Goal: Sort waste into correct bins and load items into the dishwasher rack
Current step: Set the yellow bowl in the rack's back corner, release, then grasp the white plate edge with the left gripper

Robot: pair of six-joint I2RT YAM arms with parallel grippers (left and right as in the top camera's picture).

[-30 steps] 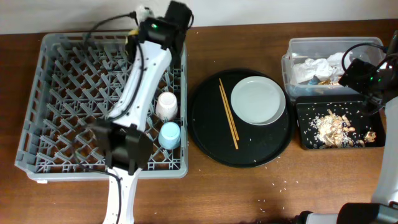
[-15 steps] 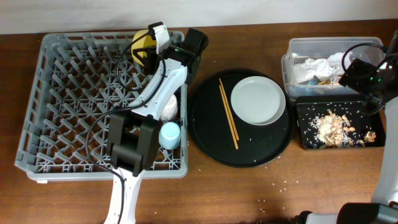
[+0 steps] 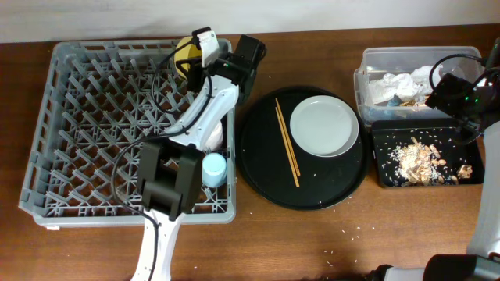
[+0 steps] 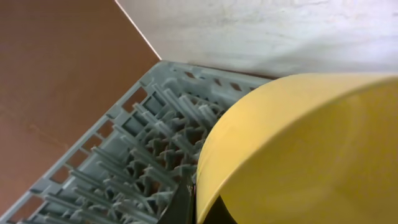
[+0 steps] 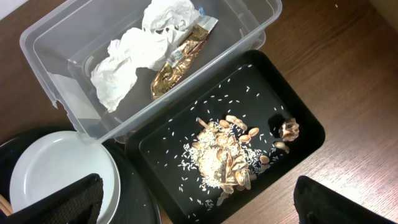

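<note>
Yellow bowl tipped on edge over dishwasher rack back-right corner, rim apparently pinched in left gripper, pegs just below; right gripper spread, far off by clear tub.

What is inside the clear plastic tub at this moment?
Crumpled white napkins and a brown-gold wrapper lie inside the clear tub. Anything beneath the napkins is covered, so I cannot see it.

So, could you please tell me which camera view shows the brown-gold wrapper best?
Right wrist: the wrapper lies close and unobstructed beside napkins in the clear tub. Overhead shows only a small speck of it; left wrist shows none.
</note>
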